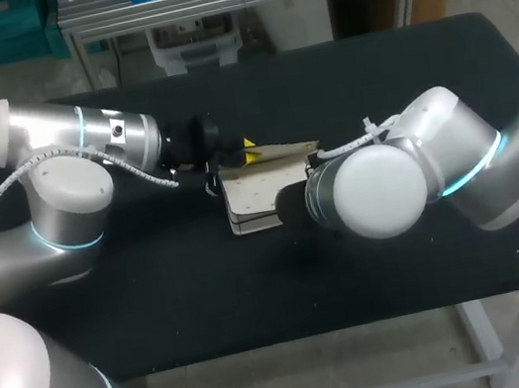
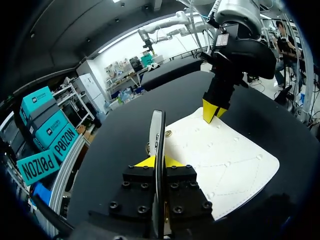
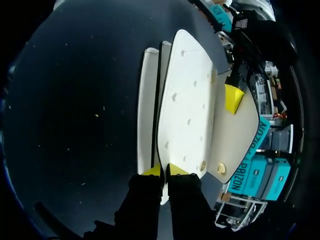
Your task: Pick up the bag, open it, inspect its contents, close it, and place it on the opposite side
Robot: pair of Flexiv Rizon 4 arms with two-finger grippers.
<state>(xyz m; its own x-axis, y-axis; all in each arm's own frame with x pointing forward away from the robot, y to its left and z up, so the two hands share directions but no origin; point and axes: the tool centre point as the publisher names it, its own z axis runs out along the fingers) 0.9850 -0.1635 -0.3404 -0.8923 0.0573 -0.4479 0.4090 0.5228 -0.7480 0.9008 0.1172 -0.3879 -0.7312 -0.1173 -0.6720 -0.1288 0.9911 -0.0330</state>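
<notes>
At the middle of the black table [image 1: 158, 302], holding the white bag [image 1: 252, 198] from two ends. Pinching the raised flap [image 2: 157, 135] in the left gripper [image 2: 157, 161], fingers drawn almost together with only that thin edge between them. Clamping the opposite edge of the quilted front panel [image 3: 186, 107] in the right gripper [image 3: 163, 170], likewise nearly closed, both tips touching it. Lying partly open, by the look of it, with the flap standing on edge and showing a brass snap stud [image 3: 220, 168] on its inner face.

Probably risking a slip by gripping so little of each thin edge. By pulling apart unevenly, possibly letting the flap slide out of the tips, or dragging the whole bag across the table top. Perhaps also risking a twisted or creased panel by lifting one end ahead of the other.

Working at close quarters, facing tip to tip across the bag and leaving little room before touching. Hiding the right gripper from the overhead camera behind the bulky wrist of the right arm [image 1: 379, 188], so judging that grip from the two wrist cameras alone.
</notes>
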